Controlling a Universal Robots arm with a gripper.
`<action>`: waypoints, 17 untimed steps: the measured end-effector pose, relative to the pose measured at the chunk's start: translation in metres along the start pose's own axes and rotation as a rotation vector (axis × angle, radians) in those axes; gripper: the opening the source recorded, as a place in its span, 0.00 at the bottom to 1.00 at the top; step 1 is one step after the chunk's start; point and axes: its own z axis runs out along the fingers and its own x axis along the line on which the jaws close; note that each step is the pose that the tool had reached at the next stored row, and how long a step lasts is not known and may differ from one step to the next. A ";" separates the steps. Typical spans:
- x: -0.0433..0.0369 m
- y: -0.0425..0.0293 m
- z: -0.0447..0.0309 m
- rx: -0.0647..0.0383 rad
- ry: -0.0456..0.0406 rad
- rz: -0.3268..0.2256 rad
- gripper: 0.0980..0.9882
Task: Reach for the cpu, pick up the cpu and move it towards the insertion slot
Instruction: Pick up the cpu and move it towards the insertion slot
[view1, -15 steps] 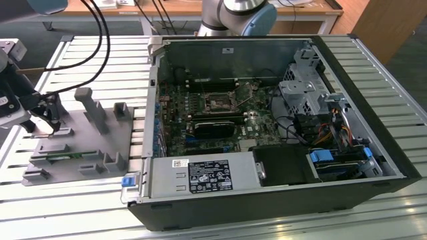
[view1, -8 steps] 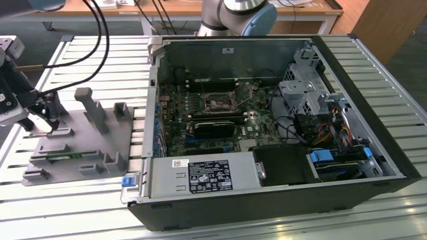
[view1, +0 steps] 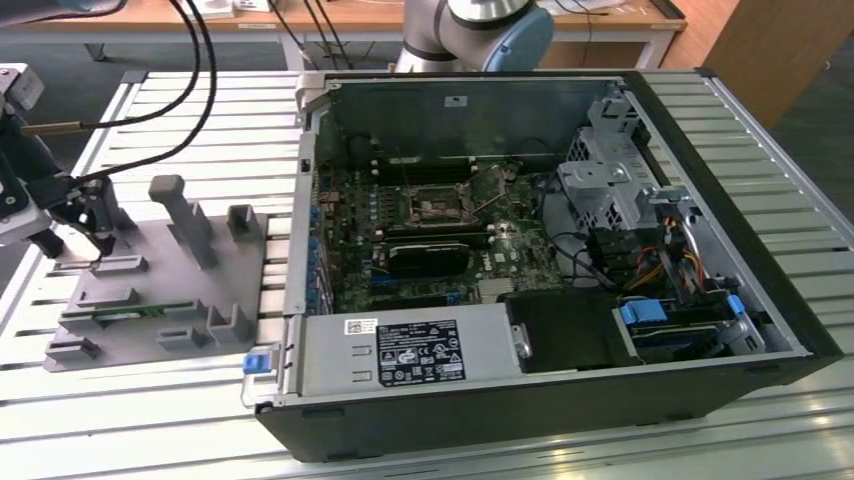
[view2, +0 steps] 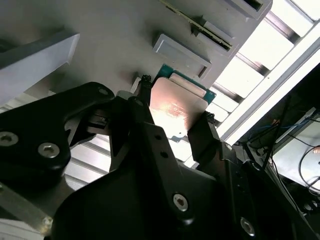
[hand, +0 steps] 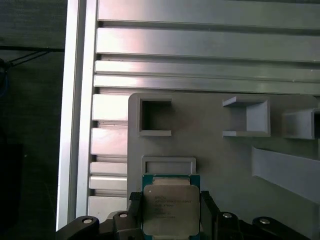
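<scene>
we start with the slatted aluminium bench (view1: 747, 110), which carries an open computer case (view1: 534, 400) lying on its side, its motherboard (view1: 350, 240) facing up. the arm (view1: 481, 30) stands beyond the far side of the case. toward the exterior view's left, beside the case, a grey fixture tray (view1: 174, 280) with upright plastic blocks rests on the slats.

the gripper (view1: 83, 228) hangs over the far left part of that tray, well apart from the case. the insertion slot (view1: 437, 204), a small square socket with a dark centre, sits near the middle of the motherboard.

in both wrist views the cpu (hand: 171, 207) lies between the black fingers (view2: 200, 135), which press on two opposite edges of it, so we read the gripper as clamped on the cpu. its silver top faces the cameras, with a green edge showing. it hangs just beside a shallow rectangular recess (hand: 169, 165) in the tray. it has left the tray's surface.

we judge the step in hand to be the pick-up, with the grasp made and the carry not yet begun. moving toward the slot would call for a further rise above the tray, keeping the chip level, and a path over the case wall.
</scene>
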 end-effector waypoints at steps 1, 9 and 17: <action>0.0000 0.0002 -0.0015 0.000 0.0001 0.000 0.50; 0.0000 0.0014 -0.0114 0.000 0.0000 0.000 0.50; 0.0000 0.0023 -0.0240 0.000 0.0001 0.000 0.50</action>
